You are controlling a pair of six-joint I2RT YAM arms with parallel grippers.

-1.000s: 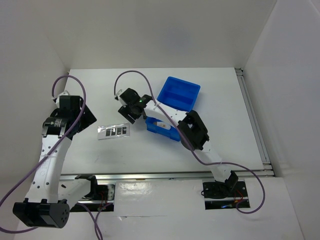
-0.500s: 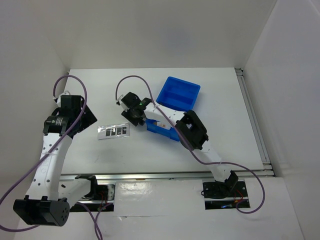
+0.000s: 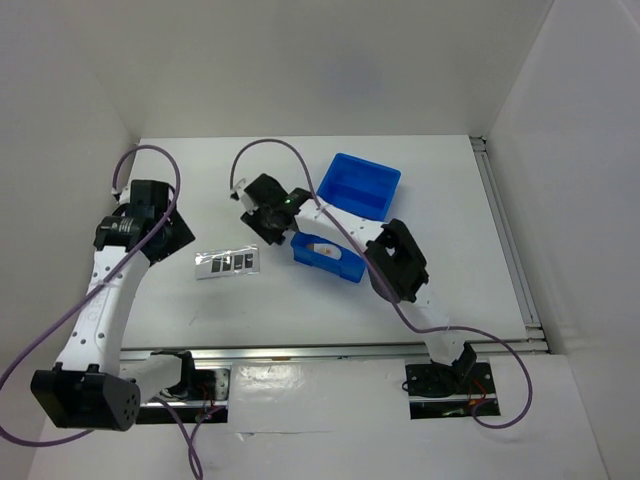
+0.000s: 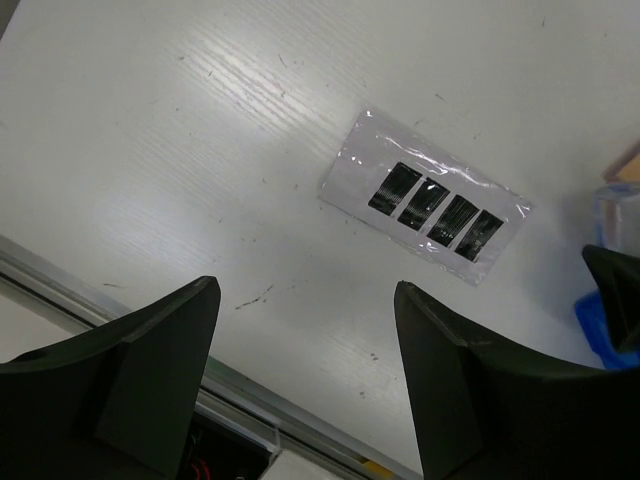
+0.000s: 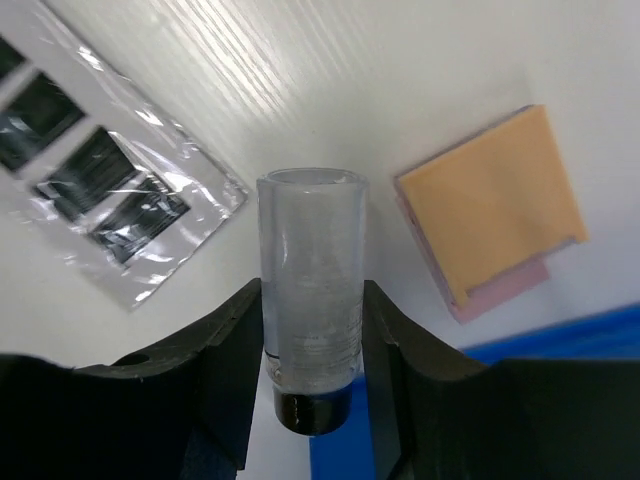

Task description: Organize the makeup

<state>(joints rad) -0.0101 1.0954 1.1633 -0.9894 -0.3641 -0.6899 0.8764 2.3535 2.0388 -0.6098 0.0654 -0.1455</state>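
Observation:
My right gripper (image 5: 310,292) is shut on a small clear-silver tube (image 5: 311,270) with a black cap and holds it above the table. In the top view it (image 3: 268,208) hangs just left of the blue bin (image 3: 360,186). A tan square pad (image 5: 490,205) lies on the table beyond the tube. The silver-grey palette strip (image 3: 228,263) with four dark pans lies flat in its clear wrap, also in the left wrist view (image 4: 428,210) and the right wrist view (image 5: 100,180). A white oval compact (image 3: 322,248) lies in the bin's near compartment. My left gripper (image 4: 305,290) is open and empty, left of the strip. No brushes show.
The bin's blue edge shows under the right gripper (image 5: 560,330). A metal rail (image 3: 330,350) runs along the table's near edge, another along the right edge (image 3: 505,230). White walls enclose the table at the back and sides.
My left gripper has come down a little. The right arm's elbow has swung right, uncovering the white compact in the bin; its gripper has hardly moved.

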